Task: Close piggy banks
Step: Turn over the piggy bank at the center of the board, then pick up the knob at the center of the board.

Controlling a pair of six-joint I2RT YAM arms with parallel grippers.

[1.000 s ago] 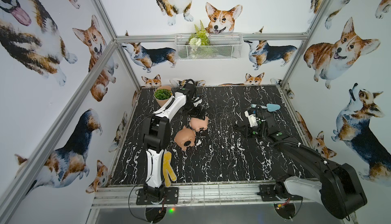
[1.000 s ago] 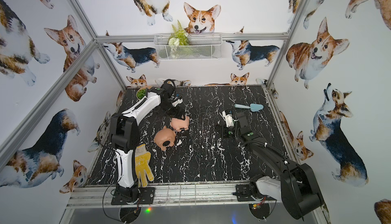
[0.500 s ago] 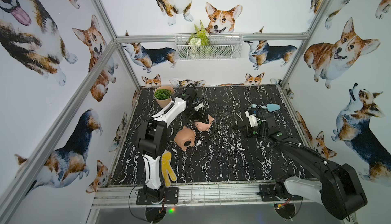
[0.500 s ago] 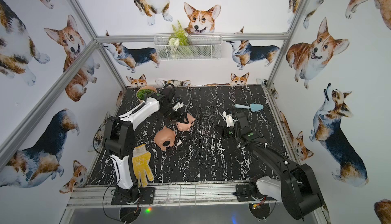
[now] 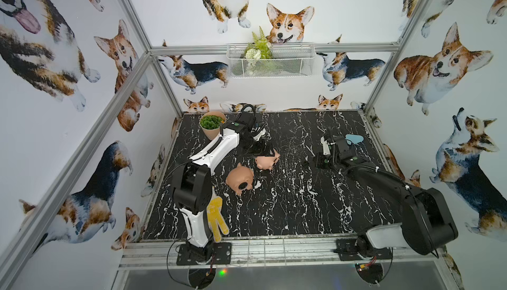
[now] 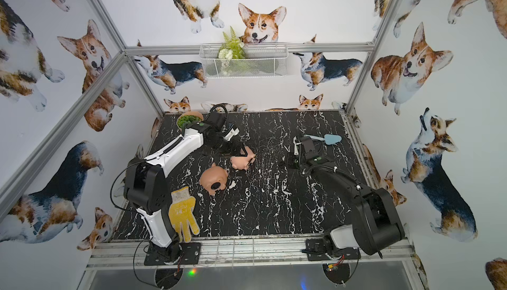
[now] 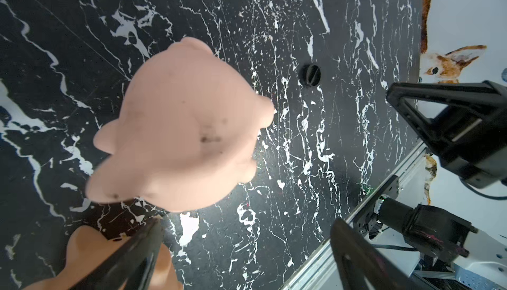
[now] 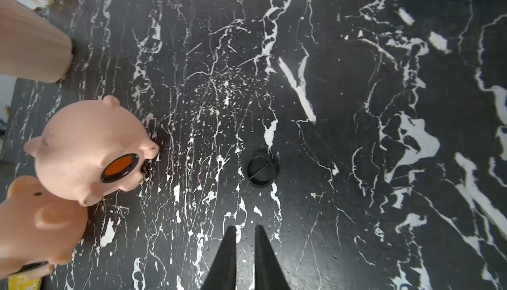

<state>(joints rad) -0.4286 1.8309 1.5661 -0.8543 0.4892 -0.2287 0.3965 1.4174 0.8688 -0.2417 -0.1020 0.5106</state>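
– Corgi wallpaper [image 5: 288, 22] on every wall, black marble table [image 5: 288, 206] with white veins. I'm calling the back wall twelve.

– Where are the banks?

– I see the pale pink piggy bank [image 5: 265, 162] on its side just off centre toward eleven. Its belly hole [image 8: 119, 166] stands open, a black ring round an orange inside. The tan piggy bank [image 5: 240, 177] lies just beside it at eight o'clock. I can't tell whether they touch. That one has a seated plug [image 5: 242, 185] in its belly.

– And the missing plug?

– My right wrist view shows the loose plug [image 8: 260, 168] flat on the marble, at three o'clock from the pale bank and apart from it.

– Grippers?

– My left gripper [image 7: 247, 220] hangs over the pale bank with its jaws wide apart, gripping nothing. The bank is blurred in that wrist view. My right gripper [image 8: 245, 228] sits low at three o'clock from the loose plug, fingers drawn almost together with only a slim gap and nothing between them.

– Anything else?

– A plant pot [image 5: 211, 127] in the eleven o'clock corner, a blue scoop [image 5: 354, 139] at two, a yellow glove [image 5: 216, 220] at seven by the left arm's base.
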